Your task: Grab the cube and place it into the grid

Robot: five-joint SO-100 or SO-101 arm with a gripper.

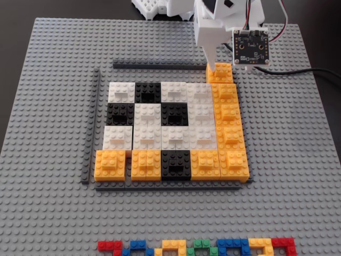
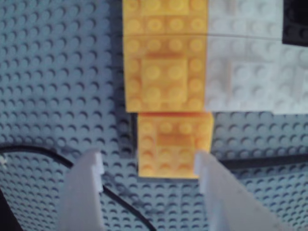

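Note:
The orange-yellow cube [image 1: 220, 73] sits on the baseplate at the far end of the grid's right orange column, in line with the far dark strip [image 1: 159, 65]. The grid [image 1: 160, 130] is a mosaic of white, black and orange blocks. My white gripper [image 1: 218, 65] hangs directly over the cube. In the wrist view the cube [image 2: 174, 144] lies between the two fingers of my gripper [image 2: 149, 162]. The jaws are open. The right finger [image 2: 217, 185] is at the cube's edge, and the left finger [image 2: 87, 185] stands apart from it with a gap.
The grey baseplate [image 1: 48, 160] covers the table. Dark strips run along the grid's left [image 1: 91, 128] and near [image 1: 170, 186] sides. Small multicoloured bricks [image 1: 197, 247] lie at the near edge. A black cable [image 1: 319, 72] runs off to the right and shows in the wrist view [image 2: 53, 155].

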